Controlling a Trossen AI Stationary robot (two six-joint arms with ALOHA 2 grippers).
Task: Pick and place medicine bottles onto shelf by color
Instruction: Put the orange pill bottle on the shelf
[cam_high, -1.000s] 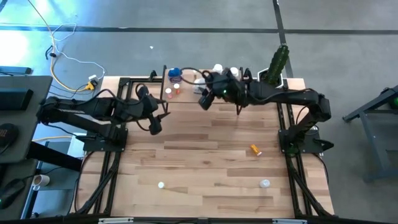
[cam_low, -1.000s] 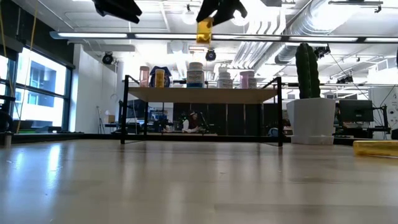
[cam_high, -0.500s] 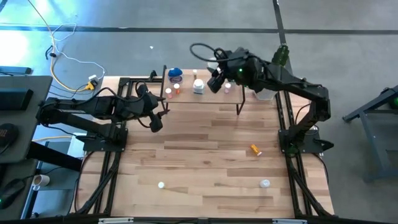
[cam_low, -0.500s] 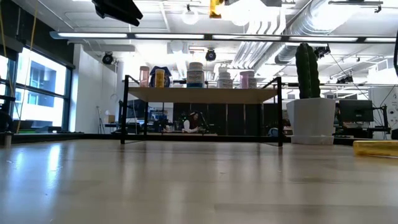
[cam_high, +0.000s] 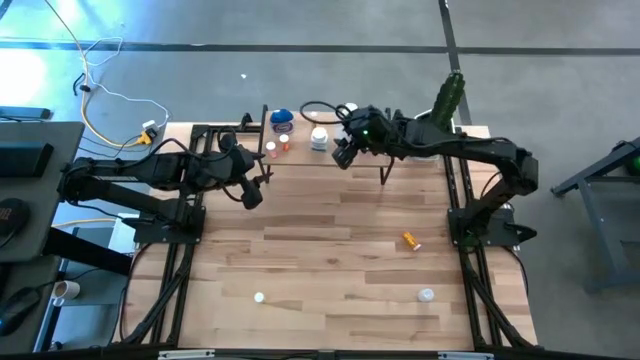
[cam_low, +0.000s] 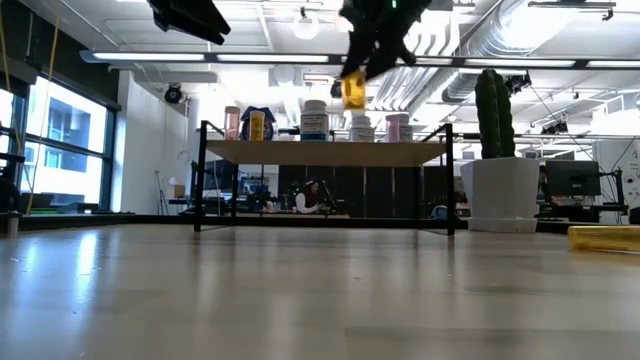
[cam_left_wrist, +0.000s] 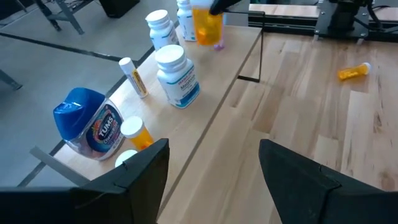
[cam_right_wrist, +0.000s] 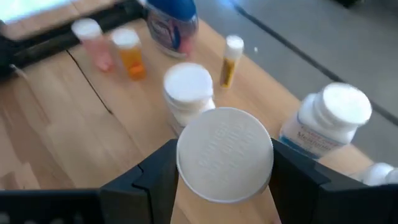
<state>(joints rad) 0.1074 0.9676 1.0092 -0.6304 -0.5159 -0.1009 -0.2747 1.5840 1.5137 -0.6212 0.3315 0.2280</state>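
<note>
My right gripper (cam_high: 344, 154) is shut on an orange bottle with a white cap (cam_low: 353, 92), above the shelf (cam_low: 325, 151) at the table's far edge. On the shelf stand a blue-lidded jar (cam_left_wrist: 87, 121), a small orange bottle (cam_right_wrist: 129, 53), a pinkish one (cam_right_wrist: 93, 43), a yellow tube (cam_left_wrist: 134, 78) and white bottles (cam_left_wrist: 179, 74) (cam_right_wrist: 326, 118). Another orange bottle (cam_high: 411, 240) lies on its side on the table. My left gripper (cam_left_wrist: 214, 155) is open and empty, in front of the shelf's left part (cam_high: 250, 192). My right gripper pinches the orange bottle between its two fingers (cam_right_wrist: 155, 180) at the top end, beside the white cap (cam_right_wrist: 225, 154). The fingers come from above, pointing down. The bottle hangs below them, slightly tilted, clear of the shelf top (cam_low: 353, 92).
A cactus in a white pot (cam_low: 495, 150) stands at the shelf's right end. Two small whitish items (cam_high: 259, 297) (cam_high: 426, 295) lie near the table's near edge. The middle of the plank table (cam_high: 330, 230) is bare.
My right gripper, still shut on the orange bottle, first rose and went toward the far edge. It then came down again over the shelf. The bottle now hangs lower than a second ago and slightly more toward the right.
</note>
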